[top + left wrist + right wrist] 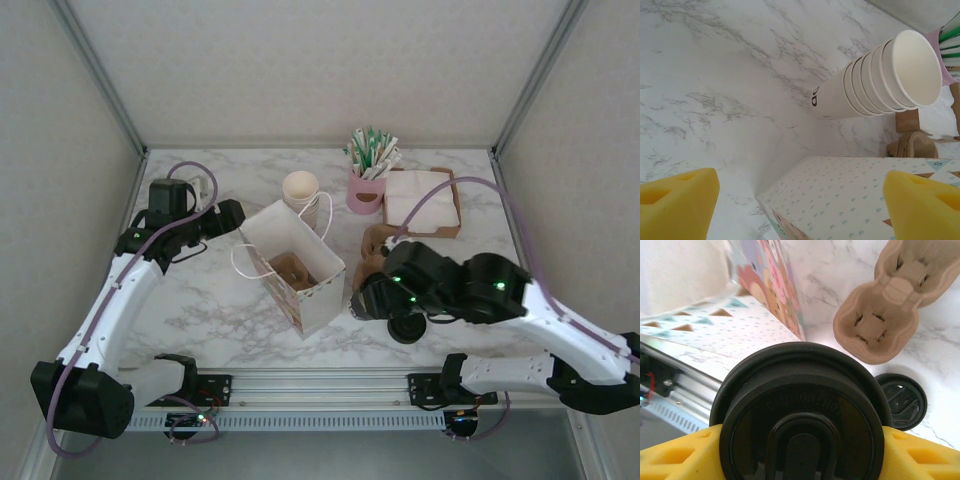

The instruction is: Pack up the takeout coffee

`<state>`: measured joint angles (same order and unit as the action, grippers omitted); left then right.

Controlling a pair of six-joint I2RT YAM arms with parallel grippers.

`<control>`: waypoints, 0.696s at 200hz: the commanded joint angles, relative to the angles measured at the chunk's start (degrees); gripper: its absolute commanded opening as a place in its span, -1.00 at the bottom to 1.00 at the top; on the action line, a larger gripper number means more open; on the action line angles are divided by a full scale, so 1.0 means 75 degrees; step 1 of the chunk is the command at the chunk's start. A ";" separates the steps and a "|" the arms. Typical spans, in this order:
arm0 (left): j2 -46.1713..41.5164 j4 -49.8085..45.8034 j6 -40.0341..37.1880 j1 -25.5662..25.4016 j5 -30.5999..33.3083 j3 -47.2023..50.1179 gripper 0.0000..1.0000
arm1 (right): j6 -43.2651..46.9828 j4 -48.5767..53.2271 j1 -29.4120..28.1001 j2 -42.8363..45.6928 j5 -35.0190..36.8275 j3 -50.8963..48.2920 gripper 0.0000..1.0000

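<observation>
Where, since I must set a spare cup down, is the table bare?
Bare marble lies near-left, between the paper bag and the left arm. Crowded beyond and right of the bag: cup stack, stick holder, napkin tray, carrier, loose lid.

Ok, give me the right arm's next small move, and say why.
Probably have the right gripper carry the takeout coffee cup with the round black plastic lid: its yellow fingers flank the lid, and the open patterned paper bag stands just beside it.
</observation>
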<state>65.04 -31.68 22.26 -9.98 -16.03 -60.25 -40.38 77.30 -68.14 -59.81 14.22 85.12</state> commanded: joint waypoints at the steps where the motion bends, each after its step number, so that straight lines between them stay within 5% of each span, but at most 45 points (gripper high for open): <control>1: 0.0040 -0.0215 -0.0074 0.0021 0.0283 -0.0117 0.70 | 0.0423 0.0750 -0.0079 0.0160 0.0347 0.0828 0.24; 55: -0.0222 -0.0030 -0.0012 0.0099 0.0309 -0.0106 0.71 | 0.1302 0.0399 -0.0076 -0.0294 0.0645 0.2533 0.24; 112: -0.0748 0.0523 -0.0074 0.0111 -0.0537 0.0129 0.75 | 0.2322 0.0043 -0.0070 -0.2122 0.1303 0.4394 0.24; 139: -0.0973 0.0557 -0.0108 0.0117 -0.0213 0.0232 0.77 | 0.2704 -0.0201 -0.0075 -0.2864 0.1137 0.5127 0.24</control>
<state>59.64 -29.19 22.24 -9.54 -17.58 -59.27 -24.58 78.26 -68.18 -78.02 21.45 119.07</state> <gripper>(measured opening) 0.883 0.664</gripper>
